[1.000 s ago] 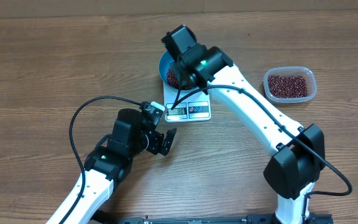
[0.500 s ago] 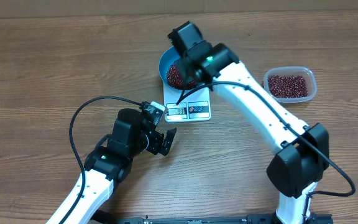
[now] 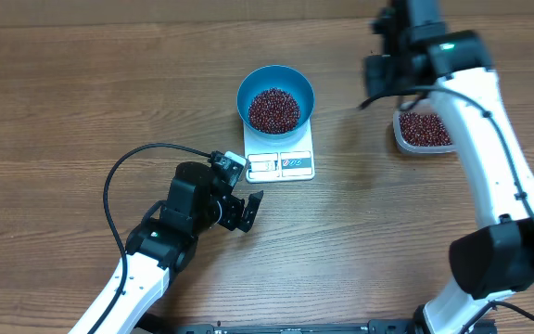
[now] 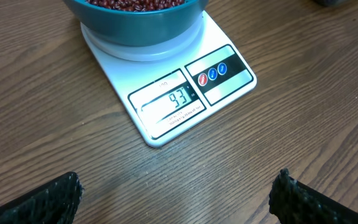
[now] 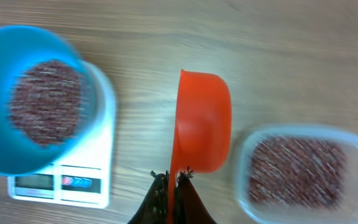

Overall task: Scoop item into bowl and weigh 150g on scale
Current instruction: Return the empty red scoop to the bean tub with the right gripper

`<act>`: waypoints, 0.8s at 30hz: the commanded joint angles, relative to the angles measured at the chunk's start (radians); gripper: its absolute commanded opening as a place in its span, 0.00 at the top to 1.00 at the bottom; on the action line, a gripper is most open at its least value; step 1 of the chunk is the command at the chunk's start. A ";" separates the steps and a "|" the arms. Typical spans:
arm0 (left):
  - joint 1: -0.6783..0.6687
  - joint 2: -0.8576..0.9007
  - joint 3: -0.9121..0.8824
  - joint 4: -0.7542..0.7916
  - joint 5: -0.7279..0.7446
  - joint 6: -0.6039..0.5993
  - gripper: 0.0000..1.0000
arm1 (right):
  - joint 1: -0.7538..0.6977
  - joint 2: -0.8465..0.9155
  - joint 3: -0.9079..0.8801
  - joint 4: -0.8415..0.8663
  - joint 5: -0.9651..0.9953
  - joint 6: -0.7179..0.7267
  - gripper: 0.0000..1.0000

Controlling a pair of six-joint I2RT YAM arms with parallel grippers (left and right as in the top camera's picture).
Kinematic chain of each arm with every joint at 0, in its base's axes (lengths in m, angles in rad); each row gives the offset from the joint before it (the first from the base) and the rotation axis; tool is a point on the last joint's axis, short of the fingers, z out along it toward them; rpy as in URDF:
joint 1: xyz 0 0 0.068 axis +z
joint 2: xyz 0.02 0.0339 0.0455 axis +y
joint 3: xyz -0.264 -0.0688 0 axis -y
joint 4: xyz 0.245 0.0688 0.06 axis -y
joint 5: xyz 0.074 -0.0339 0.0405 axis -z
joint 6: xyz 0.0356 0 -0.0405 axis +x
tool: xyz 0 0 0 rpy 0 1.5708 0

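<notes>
Blue bowl [image 3: 245, 95] of beans [image 3: 273, 109] on scale [image 3: 281, 165] showing perhaps 93, right gripper [image 5: 173, 178] clamping orange scoop [image 5: 204, 121], left gripper [image 4: 176, 194] spread wide, empty

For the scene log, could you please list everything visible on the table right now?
bowl: one, bright blue, on the kitchen scale
kitchen scale: one, white, mid-table
tub: one, clear plastic, to the right of the kitchen scale
beans: two heaps, dark red-brown, one in the bowl, one in the tub
scoop: one, orange, between bowl and tub, above the table
table: one, brown wood
left tool: one, black, open, in front of the kitchen scale
right tool: one, black, shut on the scoop's handle
</notes>
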 commanded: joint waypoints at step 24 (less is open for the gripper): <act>-0.004 -0.002 0.004 0.001 0.012 -0.009 0.00 | -0.335 -0.024 -0.340 0.155 -0.153 -0.079 0.96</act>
